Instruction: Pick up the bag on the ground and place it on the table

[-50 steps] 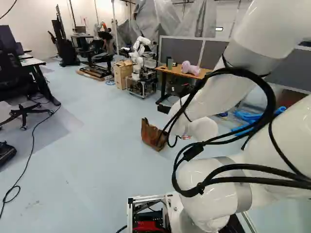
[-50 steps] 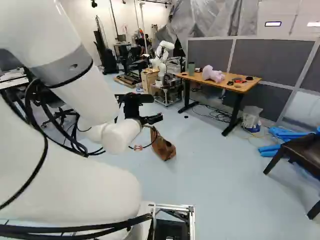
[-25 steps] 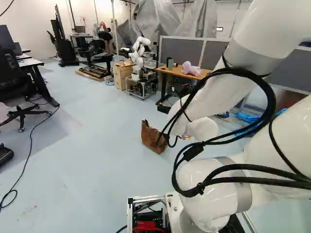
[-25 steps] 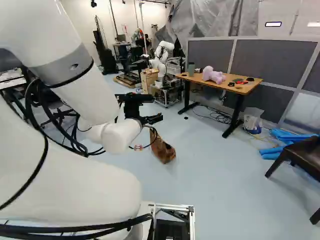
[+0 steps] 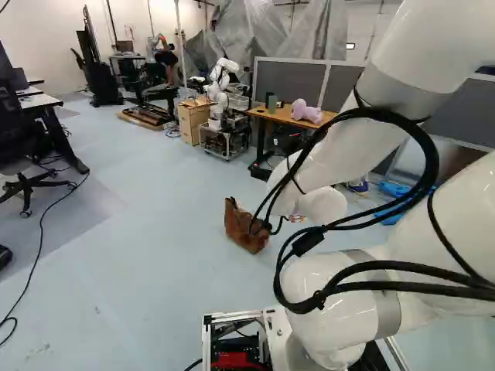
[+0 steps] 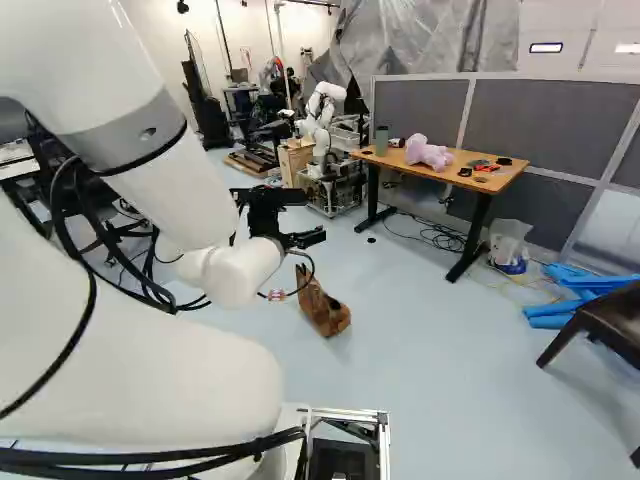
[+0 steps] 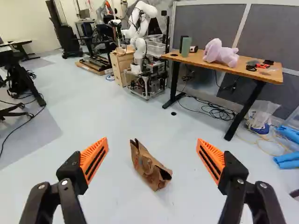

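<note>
Pale floor (image 7: 103,116) | jaws released, spread wide | brown bag (image 7: 150,169) on floor ahead, apart from them | base (image 6: 350,413) has moved nearer bag, arm (image 6: 130,290) pose unchanged | worktop (image 7: 198,58) beyond, right end arm-hidden in left base view

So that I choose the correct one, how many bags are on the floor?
2: the brown bag ahead of the gripper, and a clear plastic bag beside a table leg. Others may be hidden behind the arm.
</note>
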